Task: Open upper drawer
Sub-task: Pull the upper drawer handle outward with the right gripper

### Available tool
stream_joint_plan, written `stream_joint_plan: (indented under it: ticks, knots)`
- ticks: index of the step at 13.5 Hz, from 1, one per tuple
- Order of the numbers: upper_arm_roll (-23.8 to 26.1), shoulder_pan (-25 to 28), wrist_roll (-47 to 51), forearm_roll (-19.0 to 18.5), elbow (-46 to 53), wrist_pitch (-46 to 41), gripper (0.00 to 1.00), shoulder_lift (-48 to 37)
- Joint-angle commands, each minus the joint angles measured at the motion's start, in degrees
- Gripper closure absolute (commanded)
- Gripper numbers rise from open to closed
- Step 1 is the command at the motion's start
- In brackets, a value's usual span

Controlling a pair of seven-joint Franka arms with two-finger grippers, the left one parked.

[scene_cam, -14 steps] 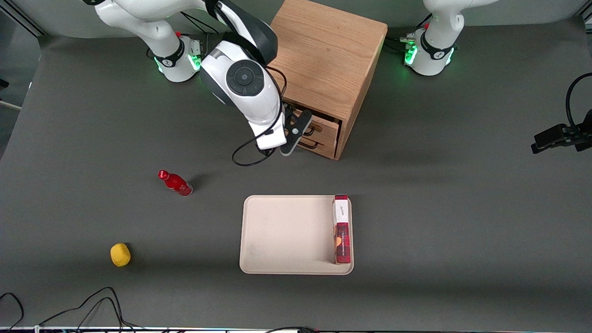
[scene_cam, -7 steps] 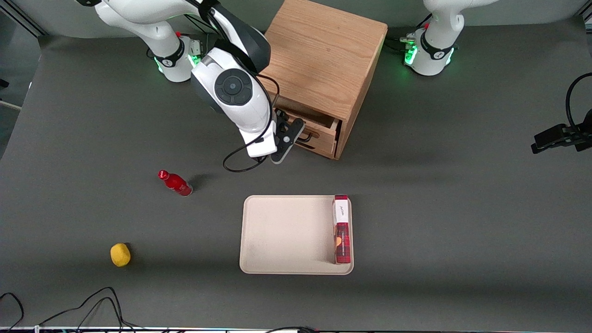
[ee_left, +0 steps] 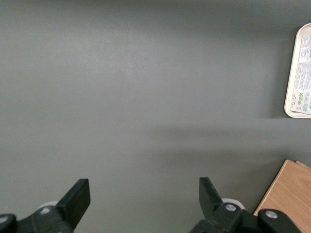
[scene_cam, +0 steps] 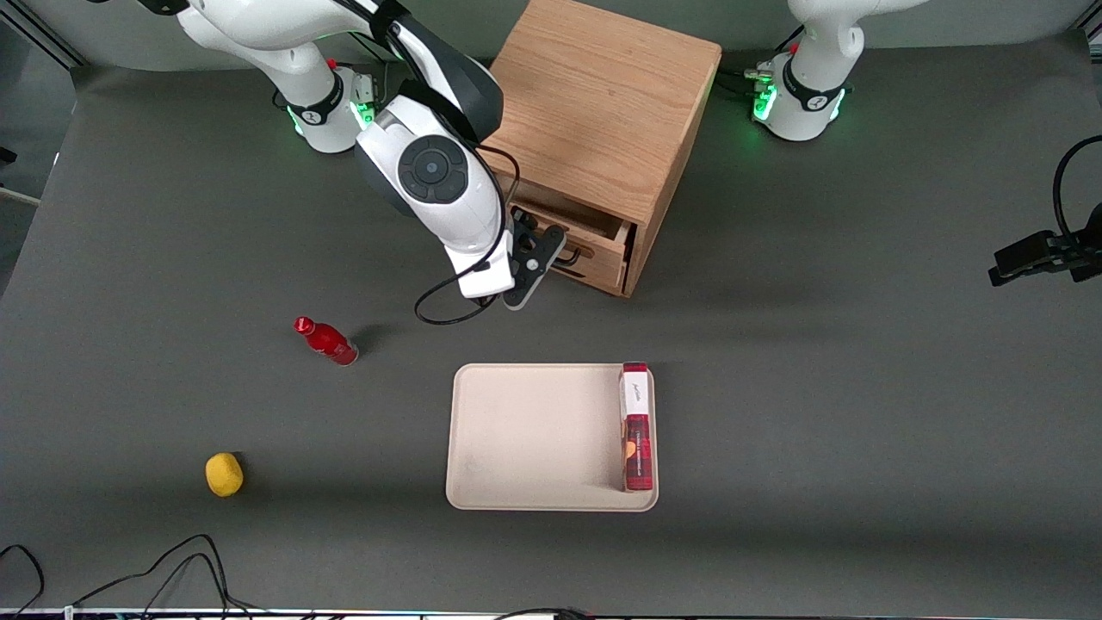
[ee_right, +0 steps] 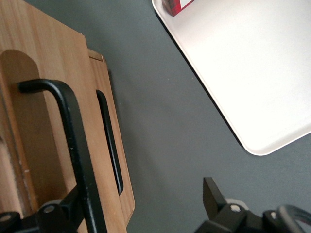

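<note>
The upper drawer (scene_cam: 594, 241) of the wooden cabinet (scene_cam: 603, 112) is seen pulled partly out, its plain wood interior exposed, near the table's edge farthest from the front camera. The gripper (scene_cam: 538, 263) is positioned at the drawer front with its fingers spread apart; the black handle (ee_right: 73, 141) passes beside 1 finger (ee_right: 53, 211) without being clamped. 1 red box (scene_cam: 636, 428) is held in the beige tray (scene_cam: 534, 435), along a tray side. The lower drawer's handle (ee_right: 109, 141) is shown clearly only in the right wrist view.
</note>
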Motion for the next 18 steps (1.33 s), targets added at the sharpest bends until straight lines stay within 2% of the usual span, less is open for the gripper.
stream_joint_plan:
  ticks: [1, 5, 18]
  knots:
    - [-0.15, -0.19, -1.15, -1.13, 1.86, 0.53, 0.00, 1.78]
    - [-0.33, -0.28, -1.06, -3.50, 3.18, 1.32, 0.00, 3.36]
    - [-1.03, -0.98, -1.06, -4.91, 6.00, 1.32, 0.00, 5.13]
